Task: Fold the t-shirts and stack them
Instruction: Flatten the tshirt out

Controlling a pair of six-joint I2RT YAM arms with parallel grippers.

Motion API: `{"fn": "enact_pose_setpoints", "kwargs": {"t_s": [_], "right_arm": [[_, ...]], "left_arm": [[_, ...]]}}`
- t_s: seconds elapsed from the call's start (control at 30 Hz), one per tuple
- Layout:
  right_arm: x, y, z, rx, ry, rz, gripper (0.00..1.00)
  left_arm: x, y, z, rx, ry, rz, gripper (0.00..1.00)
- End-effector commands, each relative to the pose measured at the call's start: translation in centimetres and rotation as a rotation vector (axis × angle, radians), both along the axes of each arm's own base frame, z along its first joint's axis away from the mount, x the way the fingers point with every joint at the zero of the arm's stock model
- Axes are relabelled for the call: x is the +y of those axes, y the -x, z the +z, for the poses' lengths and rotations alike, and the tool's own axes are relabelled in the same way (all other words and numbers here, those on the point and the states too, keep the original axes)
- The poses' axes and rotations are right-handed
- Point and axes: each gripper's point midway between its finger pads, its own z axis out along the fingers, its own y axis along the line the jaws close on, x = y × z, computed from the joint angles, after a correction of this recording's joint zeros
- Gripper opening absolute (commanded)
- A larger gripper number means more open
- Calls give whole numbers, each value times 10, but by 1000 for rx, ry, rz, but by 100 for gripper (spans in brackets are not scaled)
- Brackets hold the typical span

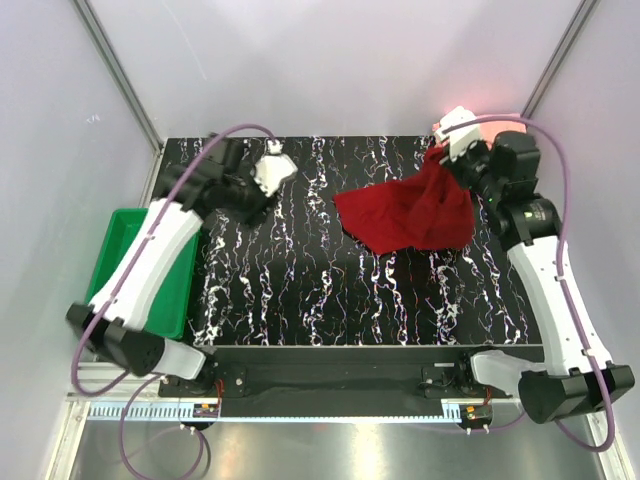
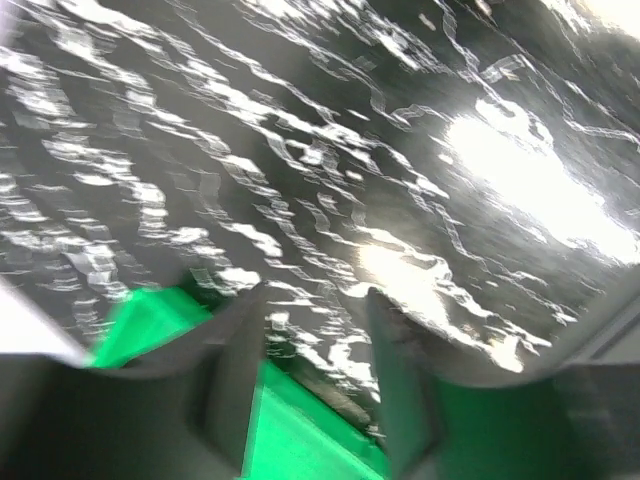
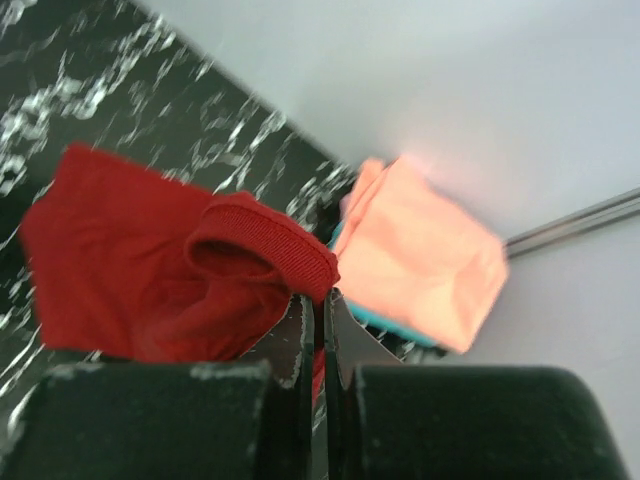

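Observation:
The dark red t-shirt [image 1: 410, 212] hangs crumpled from my right gripper [image 1: 447, 158] at the table's back right, its lower part resting on the table. In the right wrist view the gripper [image 3: 322, 297] is shut on the shirt's ribbed collar [image 3: 268, 240]. The folded salmon-pink t-shirt [image 3: 425, 255] lies behind it at the back right corner, on top of a teal t-shirt [image 3: 380, 318] of which only an edge shows. My left gripper [image 1: 272, 172] is open and empty above the table's back left; in the left wrist view [image 2: 315, 300] nothing is between its fingers.
A green plastic tray [image 1: 125, 265] stands off the table's left edge and shows under the left fingers [image 2: 300, 430]. The table [image 1: 330, 300] is black with white marbling. White walls and metal frame posts enclose the back and sides.

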Motion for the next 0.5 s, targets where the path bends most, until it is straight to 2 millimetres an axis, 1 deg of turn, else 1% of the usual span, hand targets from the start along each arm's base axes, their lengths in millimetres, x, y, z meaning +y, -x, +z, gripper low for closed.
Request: {"fn": "enact_pose_setpoints", "kwargs": {"t_s": [0.0,0.03,0.07,0.13,0.17,0.23,0.3,0.33,0.4,0.43,0.47], "right_arm": [[10,-4,-59,151,-32,20,0],[10,-5,-63,161,-33,21,0],[10,-5,-66,174,-30,19,0],[11,-6,-68,185,-28,23,0],[11,-6,-70,194,-28,24,0],[14,-7,-66,196,-43,30,0],[14,-7,-64,192,-51,26,0],[12,-6,-65,194,-46,20,0],[11,-5,-69,199,-37,17,0],[10,-4,-76,210,-31,12,0],[10,-3,-79,212,-31,12,0]], "left_arm": [[-32,-17,-57,156,55,12,54],[-44,-24,-67,203,95,3,55],[-49,-33,-71,218,120,20,57],[-71,-55,-70,255,218,41,58],[-77,-62,-70,271,252,52,58],[-96,-82,-69,304,333,71,58],[-111,-93,-69,331,384,72,58],[-121,-104,-74,354,410,60,58],[-133,-116,-83,386,444,61,58],[-143,-124,-98,426,460,47,58],[-147,-129,-107,445,472,47,58]]}}
